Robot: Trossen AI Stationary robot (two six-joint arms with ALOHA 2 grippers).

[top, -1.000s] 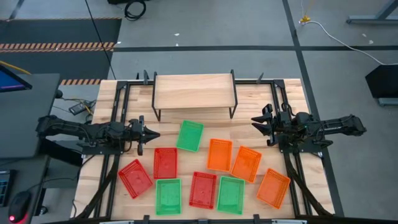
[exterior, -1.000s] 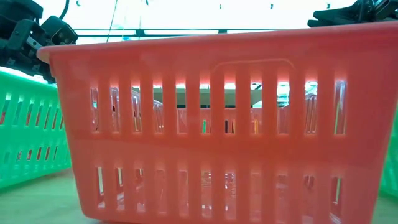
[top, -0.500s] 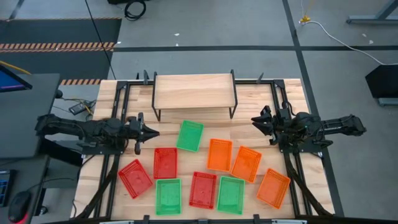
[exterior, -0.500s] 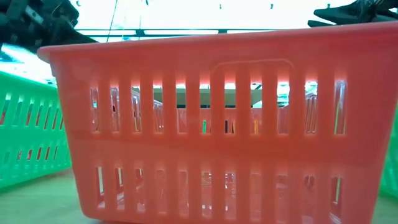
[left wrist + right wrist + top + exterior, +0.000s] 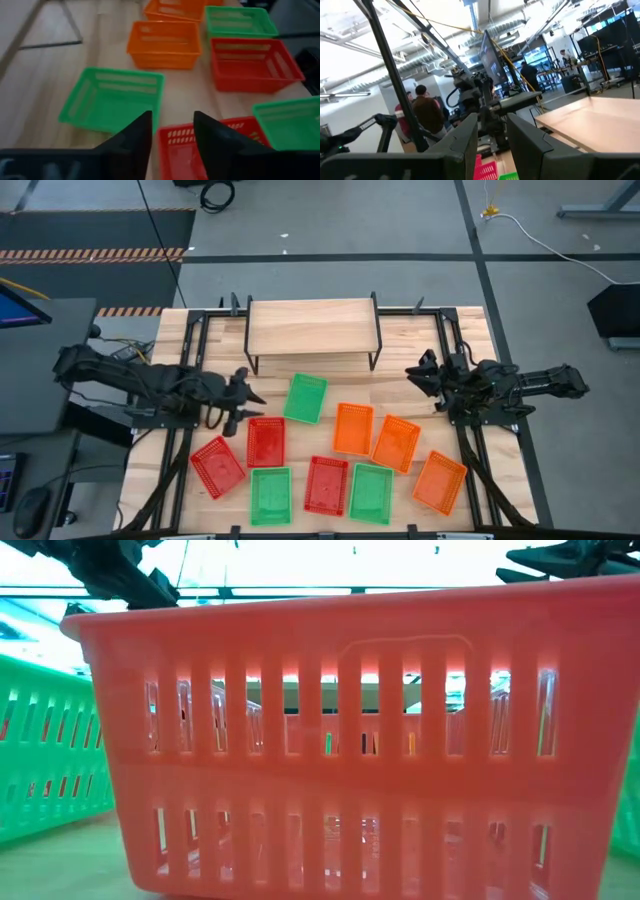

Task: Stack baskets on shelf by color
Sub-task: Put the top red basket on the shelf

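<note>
Several baskets stand on their bottoms on the slatted table: three red (image 5: 265,442) (image 5: 217,466) (image 5: 326,484), three green (image 5: 305,398) (image 5: 270,495) (image 5: 371,492) and three orange (image 5: 352,428) (image 5: 396,443) (image 5: 439,481). The shelf (image 5: 312,328) stands at the far edge with its top bare. My left gripper (image 5: 250,398) hovers open, slanting down, just left of the green basket (image 5: 112,100) and over the far end of a red basket (image 5: 182,155). My right gripper (image 5: 415,380) waits open at the table's right, high up, holding nothing.
Black rails (image 5: 195,380) run along the table's left and right sides. In the low view a red basket's wall (image 5: 350,740) fills the picture, with a green basket (image 5: 50,740) beside it. Bare wood lies between the shelf and the baskets. People stand in the room beyond.
My left gripper has risen and gone toward the table's right, coming over the far end of the red basket next to the green one. Its fingers have spread apart. No basket has moved.
</note>
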